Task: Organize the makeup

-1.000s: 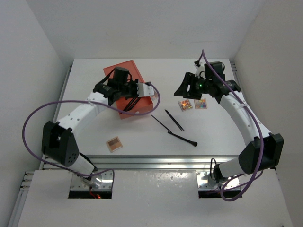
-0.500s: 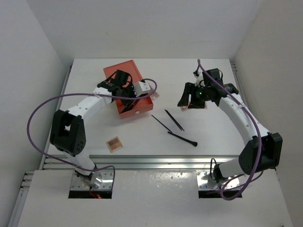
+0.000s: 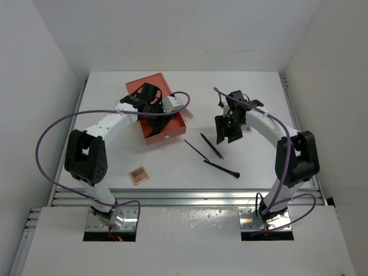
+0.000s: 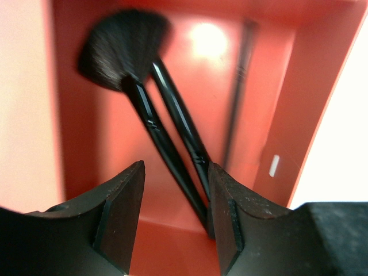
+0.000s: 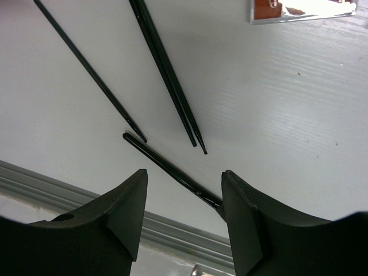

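The makeup lies in several spots. Inside the orange-red box (image 4: 310, 103) are a fan brush (image 4: 123, 49), a second black brush (image 4: 178, 123) and a thin stick (image 4: 238, 86). My left gripper (image 4: 175, 213) hangs open just above them, the brush handles running along its right finger. Four black sticks (image 3: 211, 146) remain on the table's middle. My right gripper (image 5: 184, 213) is open above a thicker brush handle (image 5: 172, 169), with three thinner sticks (image 5: 167, 75) beyond. A tan palette (image 3: 138, 174) lies near the front left.
Another palette (image 3: 188, 117) sits against the box's right side. One more palette (image 3: 246, 130) peeks out behind the right arm. A metal rail (image 3: 190, 195) runs along the table's front edge. White walls close in the sides and the back.
My left gripper has opened over the box. The right arm swung from the back-right palettes to the sticks in the middle.
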Motion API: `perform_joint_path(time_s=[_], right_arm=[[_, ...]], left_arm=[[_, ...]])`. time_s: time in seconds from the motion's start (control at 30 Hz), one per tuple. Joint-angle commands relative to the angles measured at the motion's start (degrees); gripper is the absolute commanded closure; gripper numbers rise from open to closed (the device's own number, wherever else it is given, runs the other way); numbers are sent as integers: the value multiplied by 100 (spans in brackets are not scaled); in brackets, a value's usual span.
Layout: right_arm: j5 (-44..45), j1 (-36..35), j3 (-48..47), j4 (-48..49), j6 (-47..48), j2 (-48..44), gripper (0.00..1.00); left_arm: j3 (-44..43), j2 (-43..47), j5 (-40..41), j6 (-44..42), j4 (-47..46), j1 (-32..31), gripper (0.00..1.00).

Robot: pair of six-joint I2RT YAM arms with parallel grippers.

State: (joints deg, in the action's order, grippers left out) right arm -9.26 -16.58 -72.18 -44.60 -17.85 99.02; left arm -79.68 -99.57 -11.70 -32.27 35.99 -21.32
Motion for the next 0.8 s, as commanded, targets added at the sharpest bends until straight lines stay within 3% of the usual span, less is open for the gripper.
perform_joint_path(time_s=[0.0,0.13,0.33,0.57,0.77], right_arm=[[240,-319,107,21,466,-234,45],[213,-671,827,232,1324,-629,39],[618,-829,1663,188,1494,-683,31],[750,-988,1953,583,1468,-280,30],[890,-1101,1979,646,1477,-23,42]], left_arm=[[-451,183,-68,221,-13,58,46],[-820,244,-130,449,-13,58,46],[-1120,359,-358,880,-13,163,46],[-1173,473,-412,1004,-13,163,46],[-1120,578,-412,1004,-13,216,46]])
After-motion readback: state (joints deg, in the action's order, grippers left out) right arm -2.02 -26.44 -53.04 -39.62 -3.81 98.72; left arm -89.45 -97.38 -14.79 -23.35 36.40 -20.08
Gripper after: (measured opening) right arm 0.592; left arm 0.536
